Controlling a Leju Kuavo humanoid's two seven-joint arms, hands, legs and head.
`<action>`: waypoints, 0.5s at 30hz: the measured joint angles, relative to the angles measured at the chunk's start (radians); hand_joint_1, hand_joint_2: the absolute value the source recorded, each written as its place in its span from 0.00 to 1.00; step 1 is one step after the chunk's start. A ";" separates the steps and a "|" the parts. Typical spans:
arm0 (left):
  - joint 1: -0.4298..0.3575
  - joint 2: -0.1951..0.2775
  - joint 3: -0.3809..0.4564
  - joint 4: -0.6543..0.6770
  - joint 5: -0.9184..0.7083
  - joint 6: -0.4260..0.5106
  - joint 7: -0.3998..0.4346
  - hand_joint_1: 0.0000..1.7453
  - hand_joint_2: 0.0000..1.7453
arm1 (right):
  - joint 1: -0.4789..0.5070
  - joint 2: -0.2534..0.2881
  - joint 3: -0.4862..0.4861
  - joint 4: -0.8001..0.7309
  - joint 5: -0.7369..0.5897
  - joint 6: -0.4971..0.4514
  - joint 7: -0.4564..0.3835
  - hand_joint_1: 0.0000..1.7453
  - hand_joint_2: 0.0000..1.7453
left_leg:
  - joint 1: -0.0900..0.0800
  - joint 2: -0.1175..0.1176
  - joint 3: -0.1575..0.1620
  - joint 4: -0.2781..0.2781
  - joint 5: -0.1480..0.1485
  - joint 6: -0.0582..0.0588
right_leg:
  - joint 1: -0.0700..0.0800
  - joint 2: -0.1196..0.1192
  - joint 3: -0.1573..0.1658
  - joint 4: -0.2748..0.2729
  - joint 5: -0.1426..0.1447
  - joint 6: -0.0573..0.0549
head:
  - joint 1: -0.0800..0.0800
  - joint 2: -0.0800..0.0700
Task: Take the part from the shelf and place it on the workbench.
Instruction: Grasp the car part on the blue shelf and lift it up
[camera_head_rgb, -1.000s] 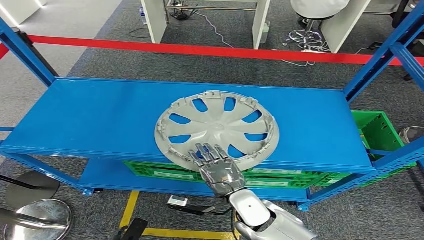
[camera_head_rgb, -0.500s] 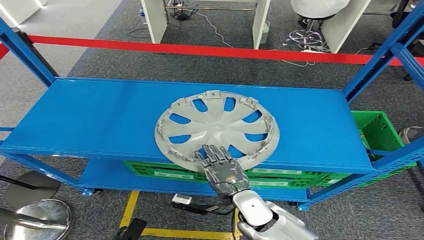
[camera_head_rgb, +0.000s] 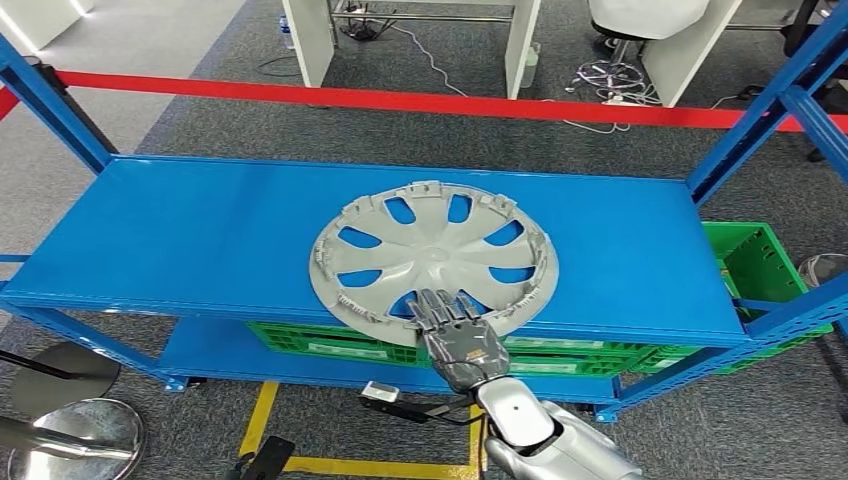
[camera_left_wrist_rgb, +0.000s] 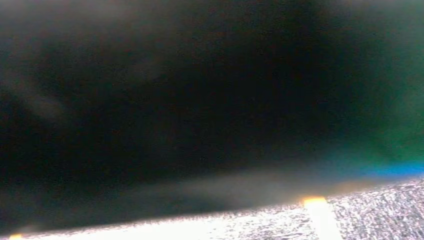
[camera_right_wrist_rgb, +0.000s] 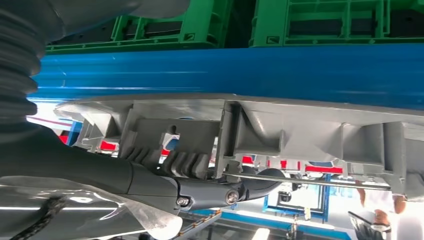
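On the left, the blue shelf (camera_head_rgb: 180, 235) carried nothing, and the left hand could not be judged at all (its wrist camera gave a dark blur above a strip of bright floor). Toward the middle lay the part, a grey plastic hubcap (camera_head_rgb: 434, 262), flat on the top board with its ribbed back facing up and its near rim reaching the front edge of the shelf.

The change was at that near rim. A second before, the right hand (camera_head_rgb: 456, 330) lay with fingers stretched over the left portion of the rim; half a second on it had slid rightward and nearer the shelf edge; at this moment it sat further right still, drawn in tight against the rim. The hubcap itself had not shifted between the three head views. In the right wrist view the dark fingers (camera_right_wrist_rgb: 192, 165) were curled in against the rim's clips and wire ring (camera_right_wrist_rgb: 305, 181), with the hubcap (camera_right_wrist_rgb: 310, 132) lying against the blue edge of the shelf (camera_right_wrist_rgb: 240, 70), so the hand looked to be closing on the rim. Whether the thumb had caught the other face could not be seen.

That suggested a grasp being settled, not a lift begun: the part rested on the shelf, and the carry to the counter remained entirely ahead.

Further right, green crates (camera_head_rgb: 765, 262) stood on the lower level.
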 joint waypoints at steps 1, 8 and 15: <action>0.000 0.000 0.000 0.000 0.000 0.000 0.000 0.00 0.00 | -0.001 0.001 -0.001 0.004 0.000 -0.001 0.000 0.00 1.00 | 0.000 0.000 0.000 0.000 0.000 0.000 | 0.000 0.000 0.000 0.000 0.000 0.000 | 0.000 0.000; 0.000 0.000 0.001 0.000 -0.007 -0.001 0.001 0.00 0.00 | -0.017 0.010 -0.010 0.035 0.006 -0.009 0.002 1.00 1.00 | 0.000 0.000 0.003 0.000 0.000 0.000 | 0.000 0.000 -0.007 0.000 -0.001 -0.001 | 0.000 0.000; -0.001 0.000 0.001 0.000 -0.017 -0.004 0.009 0.00 0.00 | -0.035 0.020 -0.016 0.054 0.022 -0.028 0.011 1.00 1.00 | 0.000 0.000 0.004 0.000 0.000 0.000 | 0.000 0.000 -0.006 0.000 -0.001 -0.001 | 0.000 0.000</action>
